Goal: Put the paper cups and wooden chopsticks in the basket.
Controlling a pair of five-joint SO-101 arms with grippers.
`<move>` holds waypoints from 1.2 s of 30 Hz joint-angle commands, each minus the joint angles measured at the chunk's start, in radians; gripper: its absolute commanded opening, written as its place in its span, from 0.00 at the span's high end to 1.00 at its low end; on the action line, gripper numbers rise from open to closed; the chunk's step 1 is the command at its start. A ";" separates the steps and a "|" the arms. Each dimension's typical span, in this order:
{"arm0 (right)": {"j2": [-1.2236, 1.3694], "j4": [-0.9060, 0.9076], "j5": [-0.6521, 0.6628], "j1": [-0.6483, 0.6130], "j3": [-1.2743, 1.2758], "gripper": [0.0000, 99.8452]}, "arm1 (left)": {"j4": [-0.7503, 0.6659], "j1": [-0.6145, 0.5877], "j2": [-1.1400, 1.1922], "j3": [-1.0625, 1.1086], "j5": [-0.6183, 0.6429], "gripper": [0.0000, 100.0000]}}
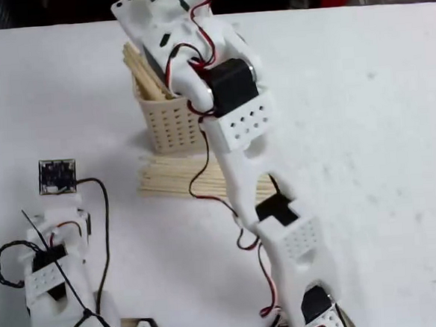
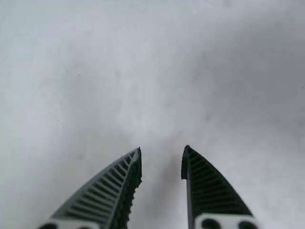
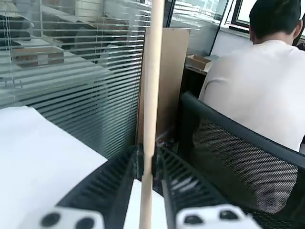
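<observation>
The right pincer [image 3: 148, 164] is pinching one wooden chopstick [image 3: 151, 86] upright over the basket [image 1: 172, 125], probably to drop it among the sticks [image 1: 140, 73] leaning there, while a loose pile [image 1: 170, 179] is lying on the bench [image 1: 365, 123] just beside the basket and the left pincer [image 2: 161, 153] is hanging parted and empty.

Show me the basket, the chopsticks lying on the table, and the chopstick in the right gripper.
basket [image 1: 169, 126], high view, its perforated front wall.
chopsticks on the table [image 1: 171, 179], high view, middle of the pile.
held chopstick [image 3: 151, 81], right wrist view, middle of its shaft.
</observation>
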 commanded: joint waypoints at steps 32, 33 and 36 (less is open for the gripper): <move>0.179 0.038 -0.152 0.004 -0.261 0.98 | -0.011 0.001 -0.024 -0.006 -0.006 0.85; 0.191 0.035 -0.152 0.004 -0.261 0.98 | -0.011 0.001 -0.024 -0.006 -0.006 0.85; 0.223 0.036 -0.152 0.004 -0.261 0.97 | -0.011 0.001 -0.024 -0.006 -0.006 0.85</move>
